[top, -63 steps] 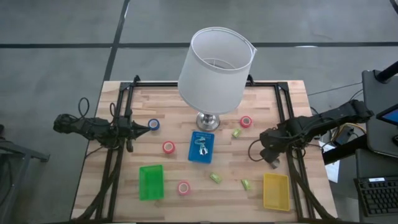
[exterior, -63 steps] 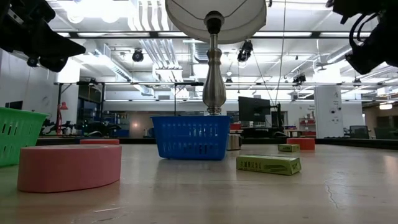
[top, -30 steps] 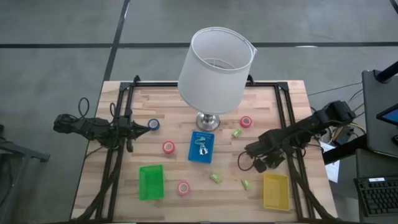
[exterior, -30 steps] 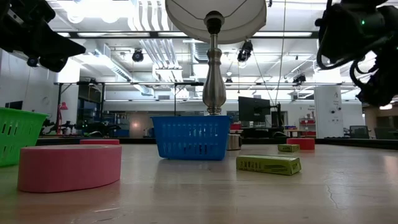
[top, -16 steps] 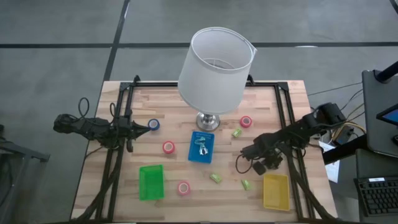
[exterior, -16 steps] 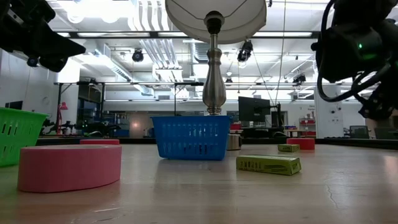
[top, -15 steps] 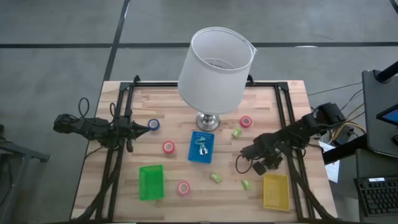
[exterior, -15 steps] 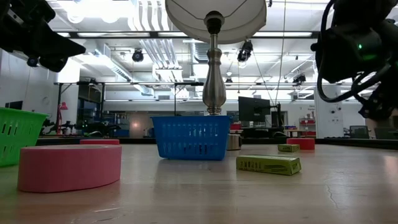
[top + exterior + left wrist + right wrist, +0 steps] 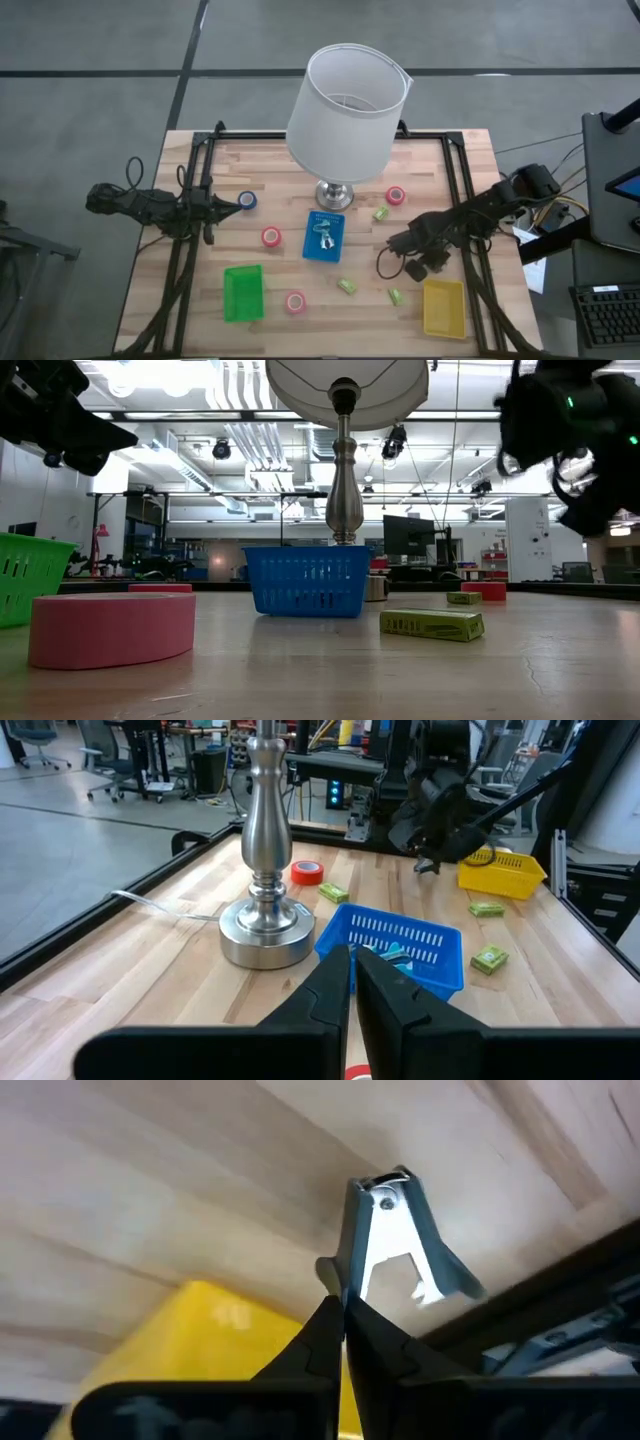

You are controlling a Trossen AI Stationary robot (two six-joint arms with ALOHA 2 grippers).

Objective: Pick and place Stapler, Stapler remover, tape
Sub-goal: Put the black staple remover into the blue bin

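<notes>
A grey staple remover (image 9: pixel 395 1240) with pale metal jaws is held above the wood between the yellow bin (image 9: pixel 200 1330) and the black rail. My right gripper (image 9: pixel 340 1308) is shut on it, pointing down; in the high view the gripper (image 9: pixel 418 268) and its arm cover the remover. Three red tape rolls (image 9: pixel 395 196) (image 9: pixel 271 237) (image 9: pixel 295 301) and a blue one (image 9: pixel 247 200) lie flat. Small green boxes (image 9: pixel 346 286) (image 9: pixel 394 296) (image 9: pixel 381 213) lie scattered. My left gripper (image 9: pixel 238 204) waits shut beside the blue roll.
A lamp with a white shade (image 9: pixel 345 105) stands on its metal base (image 9: pixel 335 193) at the middle. In front of it is a blue bin (image 9: pixel 310 250) holding a metal item. A green bin (image 9: pixel 242 293) and the yellow bin (image 9: pixel 443 305) sit near the front. Black rails (image 9: pixel 462 180) run along both sides.
My right arm has reached slightly farther toward the table's left, hovering by the yellow bin with its fingers shut on the staple remover. My left arm and the other objects on the table have kept still.
</notes>
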